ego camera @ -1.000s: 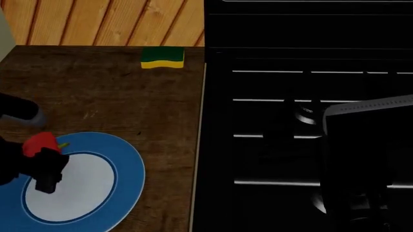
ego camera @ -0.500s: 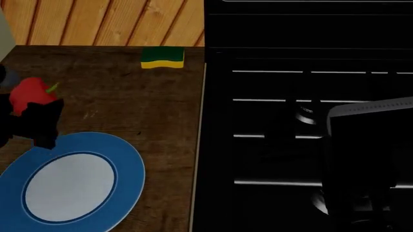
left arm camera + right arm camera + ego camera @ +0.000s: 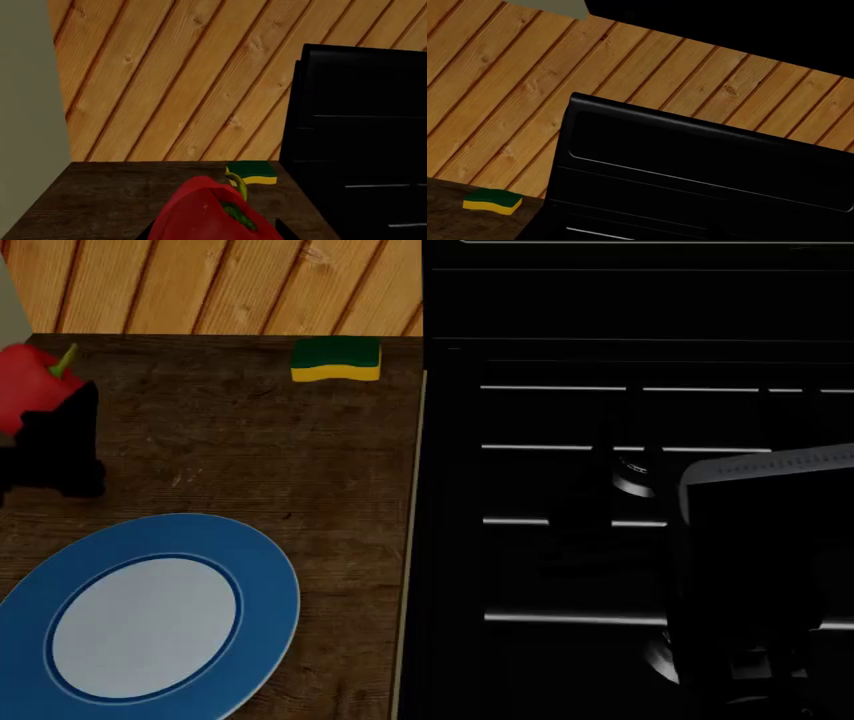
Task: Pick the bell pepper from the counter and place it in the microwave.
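Dark wood-grain tabletop (image 3: 240, 450) against an orange plank wall (image 3: 173, 80), black stove (image 3: 627, 490) on the right side.

Left fingers (image 3: 54, 445) closed around the red bell pepper (image 3: 30, 385), held up above the tabletop at the far left edge of the head view, green stem pointing up and back toward the wall. From the left wrist camera: pepper filling the near foreground, stem curling over the top, dark finger tips just showing either side.

Blue plate (image 3: 260, 585) with white centre lying flat on the tabletop nearer the robot, apart from the pepper. Green-and-yellow sponge (image 3: 336, 359) near the wall, just beside the stove edge.

Right arm (image 3: 761, 570) a dark bulk over the stove burners; right fingers not visible, state impossible to tell.
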Motion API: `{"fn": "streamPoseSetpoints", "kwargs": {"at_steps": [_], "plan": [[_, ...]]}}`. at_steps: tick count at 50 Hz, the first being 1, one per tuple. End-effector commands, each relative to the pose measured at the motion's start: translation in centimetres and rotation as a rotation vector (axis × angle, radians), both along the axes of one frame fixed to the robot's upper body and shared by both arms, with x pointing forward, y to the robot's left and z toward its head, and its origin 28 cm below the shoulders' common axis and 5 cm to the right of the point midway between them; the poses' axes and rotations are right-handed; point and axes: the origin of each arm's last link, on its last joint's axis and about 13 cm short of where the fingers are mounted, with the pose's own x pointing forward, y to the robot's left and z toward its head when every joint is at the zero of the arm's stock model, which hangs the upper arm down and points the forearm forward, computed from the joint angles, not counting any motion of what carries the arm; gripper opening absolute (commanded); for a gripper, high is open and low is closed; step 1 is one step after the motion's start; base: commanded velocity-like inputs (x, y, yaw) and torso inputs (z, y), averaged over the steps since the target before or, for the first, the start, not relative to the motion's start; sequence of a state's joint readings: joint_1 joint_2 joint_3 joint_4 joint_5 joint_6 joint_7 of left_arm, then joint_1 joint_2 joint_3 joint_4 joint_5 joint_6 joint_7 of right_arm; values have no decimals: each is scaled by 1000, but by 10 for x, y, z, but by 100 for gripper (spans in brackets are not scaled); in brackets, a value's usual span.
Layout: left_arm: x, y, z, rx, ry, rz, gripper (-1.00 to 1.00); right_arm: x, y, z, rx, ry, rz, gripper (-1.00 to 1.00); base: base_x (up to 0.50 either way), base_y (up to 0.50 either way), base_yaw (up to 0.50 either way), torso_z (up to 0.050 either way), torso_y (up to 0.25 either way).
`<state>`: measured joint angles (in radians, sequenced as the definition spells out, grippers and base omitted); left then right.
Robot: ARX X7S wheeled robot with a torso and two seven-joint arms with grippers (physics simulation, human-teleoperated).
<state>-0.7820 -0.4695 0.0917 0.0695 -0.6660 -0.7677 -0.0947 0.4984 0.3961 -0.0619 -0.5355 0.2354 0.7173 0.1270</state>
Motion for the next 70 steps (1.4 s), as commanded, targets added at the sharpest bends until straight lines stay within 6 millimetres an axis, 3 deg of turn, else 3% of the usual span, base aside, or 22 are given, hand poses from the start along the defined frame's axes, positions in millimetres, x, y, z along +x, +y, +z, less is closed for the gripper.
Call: {"fn": "streamPoseSetpoints", "kwargs": {"at_steps": [1, 28, 40, 70], "plan": [[2, -5, -9, -70, -12, -22, -100, 2, -2, 0, 8, 2, -7, 100, 0, 0, 0, 0, 0], [-2, -9, -8, -48, -15, -39, -100, 1, -2, -1, 5, 3, -6, 100, -370, 24, 0, 0, 0], [-2, -9, -9, -42, -21, -39, -100, -2, -2, -1, 18, 3, -3, 100, 0, 0, 0, 0, 0], [-3, -12, -11, -48, -23, -49, -100, -5, -3, 1, 22, 1, -3, 100, 1, -499, 0, 0, 0]]}}
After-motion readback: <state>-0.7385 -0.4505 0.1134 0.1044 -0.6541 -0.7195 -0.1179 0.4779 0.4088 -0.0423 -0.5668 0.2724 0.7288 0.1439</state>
